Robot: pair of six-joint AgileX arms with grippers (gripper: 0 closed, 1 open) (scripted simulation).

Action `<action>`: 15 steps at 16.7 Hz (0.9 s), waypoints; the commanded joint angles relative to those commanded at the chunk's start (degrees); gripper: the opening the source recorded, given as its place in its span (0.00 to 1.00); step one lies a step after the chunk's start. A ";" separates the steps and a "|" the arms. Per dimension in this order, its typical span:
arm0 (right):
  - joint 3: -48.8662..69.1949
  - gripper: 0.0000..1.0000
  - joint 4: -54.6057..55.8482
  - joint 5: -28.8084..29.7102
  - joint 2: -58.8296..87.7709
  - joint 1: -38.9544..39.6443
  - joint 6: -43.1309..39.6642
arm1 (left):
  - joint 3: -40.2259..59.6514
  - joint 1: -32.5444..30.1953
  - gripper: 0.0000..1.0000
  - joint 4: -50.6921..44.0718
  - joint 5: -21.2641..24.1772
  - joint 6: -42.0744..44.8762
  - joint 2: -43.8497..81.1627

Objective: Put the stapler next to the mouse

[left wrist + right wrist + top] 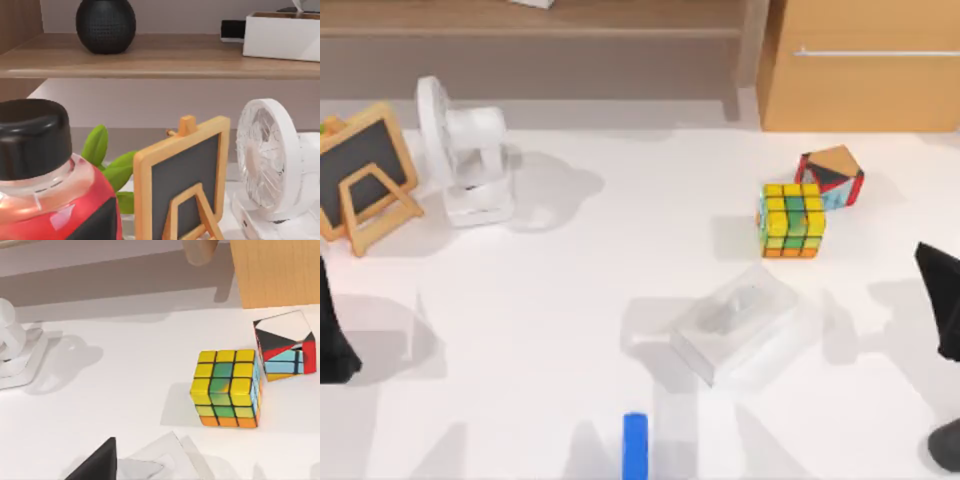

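Note:
The stapler [635, 447] is a small bright blue bar lying at the table's front edge, just left of centre, partly cut off by the frame. A whitish, glassy block [738, 325] that seems to be the mouse lies slanted in the middle of the table, a little behind and to the right of the stapler; a corner of the block [150, 460] is seen in the right wrist view. My left arm [332, 335] is parked at the left edge and my right arm [942, 305] at the right edge, both away from the stapler.
A multicoloured puzzle cube [791, 220] [227, 388] and a red, tan and blue twisted cube [832, 176] [285, 352] stand back right. A white fan [465, 150] [272, 160] and small chalkboard easel [362, 175] [182, 185] stand back left, beside a red, black-capped bottle [45, 170].

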 joint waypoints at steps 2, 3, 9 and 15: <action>7.16 1.00 -5.29 -0.53 10.48 7.29 6.90 | 0.00 0.00 1.00 0.00 0.00 0.00 0.00; 10.85 1.00 -8.08 -0.95 15.92 10.85 10.47 | 0.00 0.00 1.00 0.00 0.00 0.00 0.00; 33.11 1.00 -24.73 -4.30 48.48 28.44 30.03 | 0.00 0.00 1.00 0.00 0.00 0.00 0.00; 50.67 1.00 -37.42 -4.10 73.74 36.91 40.40 | 0.00 0.00 1.00 0.00 0.00 0.00 0.00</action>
